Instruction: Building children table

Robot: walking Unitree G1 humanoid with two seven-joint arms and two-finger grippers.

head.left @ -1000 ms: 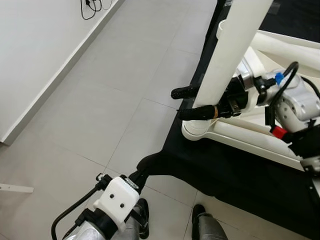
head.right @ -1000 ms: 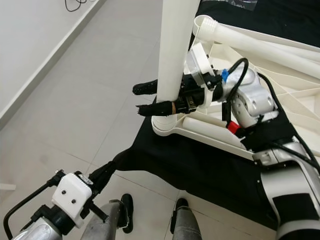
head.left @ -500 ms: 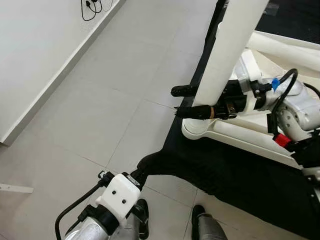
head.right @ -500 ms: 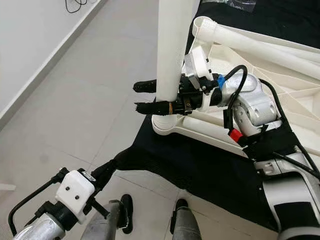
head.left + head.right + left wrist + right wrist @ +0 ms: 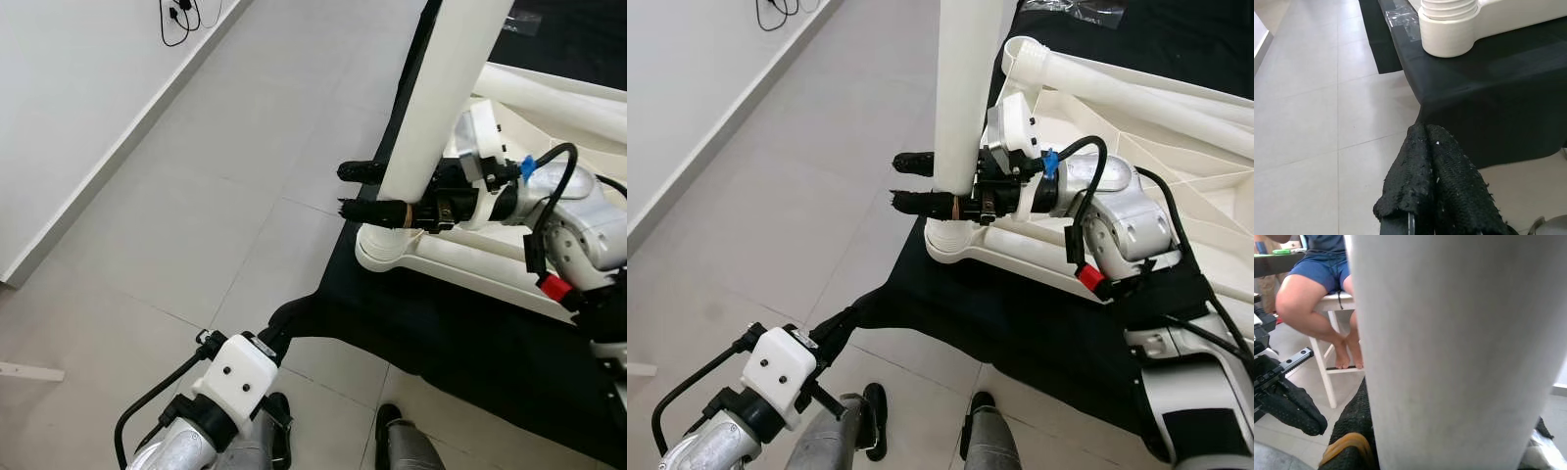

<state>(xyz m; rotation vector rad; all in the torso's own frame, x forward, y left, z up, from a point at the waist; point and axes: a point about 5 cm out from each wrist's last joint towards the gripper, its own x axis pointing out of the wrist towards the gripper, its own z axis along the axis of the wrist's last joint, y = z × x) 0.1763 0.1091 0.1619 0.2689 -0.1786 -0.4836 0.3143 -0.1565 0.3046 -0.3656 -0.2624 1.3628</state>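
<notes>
A white children's table [image 5: 1205, 196] lies upside down on a black cloth [image 5: 460, 343]. A thick white table leg [image 5: 441, 88] stands upright in the corner socket [image 5: 387, 250] nearest me. My right gripper [image 5: 342, 191] is shut on this leg just above the socket, one black finger on each side and both tips reaching past it. In the right wrist view the leg [image 5: 1449, 333] is very close. My left gripper [image 5: 1422, 142] is low beside the hanging cloth corner [image 5: 299, 318], fingers pressed together; the same socket [image 5: 1447, 29] shows beyond it.
A second white leg [image 5: 1117, 83] lies loose across the table's underside. A white wall [image 5: 69, 117] with cables [image 5: 181, 15] runs along the left, tiled floor between. A person [image 5: 1317, 284] sits on a white stool off to the left of the table. My feet [image 5: 392, 426] stand at the cloth's edge.
My right gripper and wrist have turned a little about the leg, still gripping it. The left arm has barely moved. The camera shifted slightly.
</notes>
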